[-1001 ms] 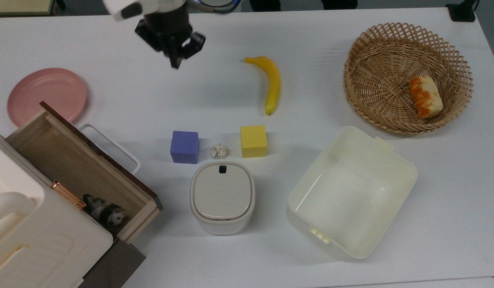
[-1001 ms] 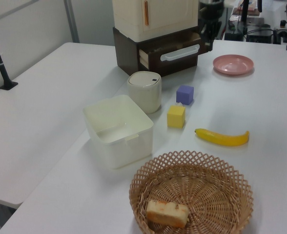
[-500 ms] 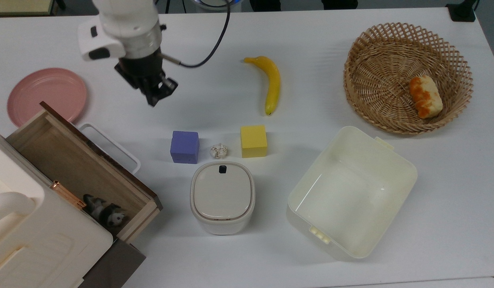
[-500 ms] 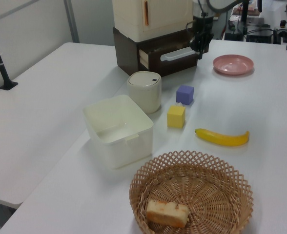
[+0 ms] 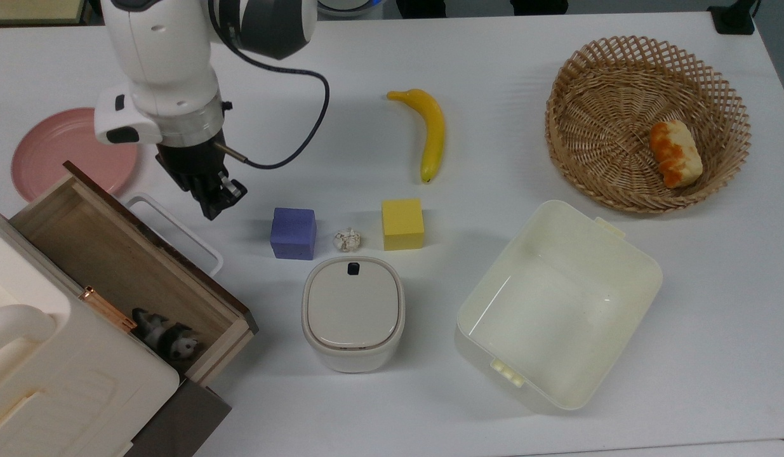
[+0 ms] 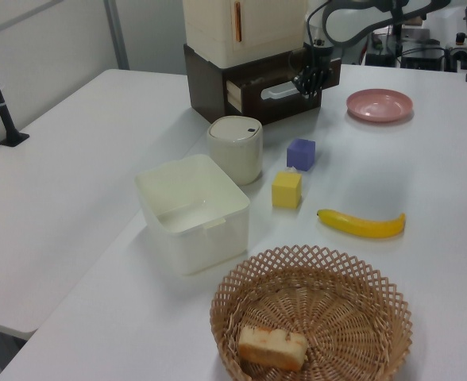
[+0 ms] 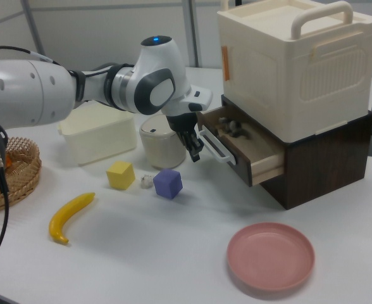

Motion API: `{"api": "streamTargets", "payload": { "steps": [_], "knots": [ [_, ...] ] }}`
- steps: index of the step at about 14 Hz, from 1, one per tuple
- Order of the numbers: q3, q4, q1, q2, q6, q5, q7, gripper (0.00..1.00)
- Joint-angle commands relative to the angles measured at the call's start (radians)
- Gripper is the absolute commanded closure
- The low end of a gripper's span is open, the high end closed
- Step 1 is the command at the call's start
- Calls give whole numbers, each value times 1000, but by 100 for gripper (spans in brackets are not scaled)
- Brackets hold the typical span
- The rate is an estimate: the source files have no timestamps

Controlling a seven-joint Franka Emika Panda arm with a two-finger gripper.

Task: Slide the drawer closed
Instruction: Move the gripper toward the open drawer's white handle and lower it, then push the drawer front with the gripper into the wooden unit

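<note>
Arm has swept from the far table edge toward the top view's left and near side; it now hangs just off the drawer's (image 5: 112, 254) white handle (image 5: 176, 225). Judged: lining up for the closing push. Drawer stands pulled out under the cream cabinet (image 7: 293, 69). Gripper (image 5: 215, 202) fingers together, empty, touching nothing discernible.

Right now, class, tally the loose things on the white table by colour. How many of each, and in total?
Yellow: 2, banana and cube
Purple: 1, cube
Pink: 1, plate
Cream: 2, tub and lidded bin
Tan: 2, basket and bread
White: 1, small crumpled ball
Total: 9
</note>
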Motion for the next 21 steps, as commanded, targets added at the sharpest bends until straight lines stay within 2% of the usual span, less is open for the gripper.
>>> {"api": "streamTargets", "payload": {
  "steps": [1,10,17,21],
  "knots": [
    [-17,27,2,30,34,7,45,100],
    [-27,29,1,53,141,-31,79,100],
    [-40,101,1,122,181,-88,120,100],
    [-55,113,1,144,244,-96,143,100]
  ]
}}
